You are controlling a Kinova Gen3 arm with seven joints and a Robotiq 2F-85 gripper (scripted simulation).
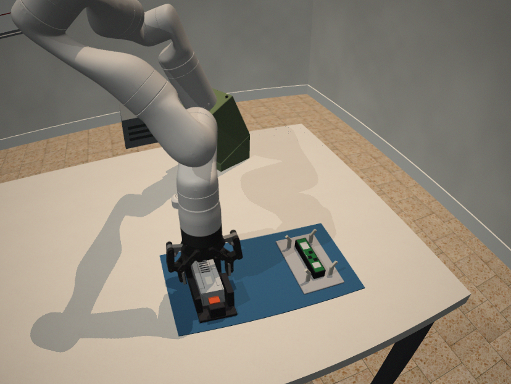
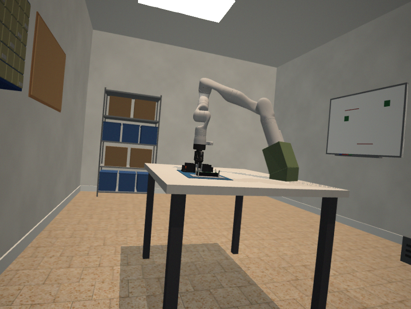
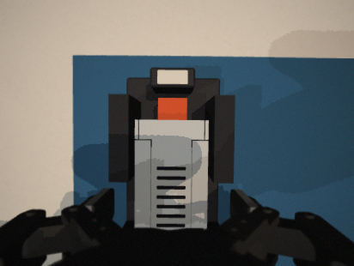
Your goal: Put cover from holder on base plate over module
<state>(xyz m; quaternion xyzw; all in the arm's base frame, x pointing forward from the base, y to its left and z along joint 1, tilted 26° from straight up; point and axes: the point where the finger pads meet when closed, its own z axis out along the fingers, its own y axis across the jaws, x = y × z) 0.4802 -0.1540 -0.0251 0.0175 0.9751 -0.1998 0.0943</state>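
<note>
The light grey cover [image 1: 208, 283] [image 3: 172, 150], with dark slots and an orange patch at its front end, sits in the black holder [image 1: 229, 292] [image 3: 118, 137] between its side walls. My gripper [image 1: 206, 275] [image 2: 198, 162] [image 3: 172, 202] is open and points down over the rear part of the cover, one finger out to each side with a gap. The finger pads' height against the cover is hard to tell. The green and black module [image 1: 310, 257] lies on the light grey base plate [image 1: 294, 258], uncovered, between several upright posts [image 1: 332, 268].
Holder and base plate stand on a blue mat [image 1: 264, 297] [image 3: 296, 129], the base plate to the right in the top view. The holder's front block [image 1: 217, 310] [image 3: 172, 77] rises beyond the orange patch. The green robot base [image 1: 233, 132] [image 2: 282, 161] stands at the table's back.
</note>
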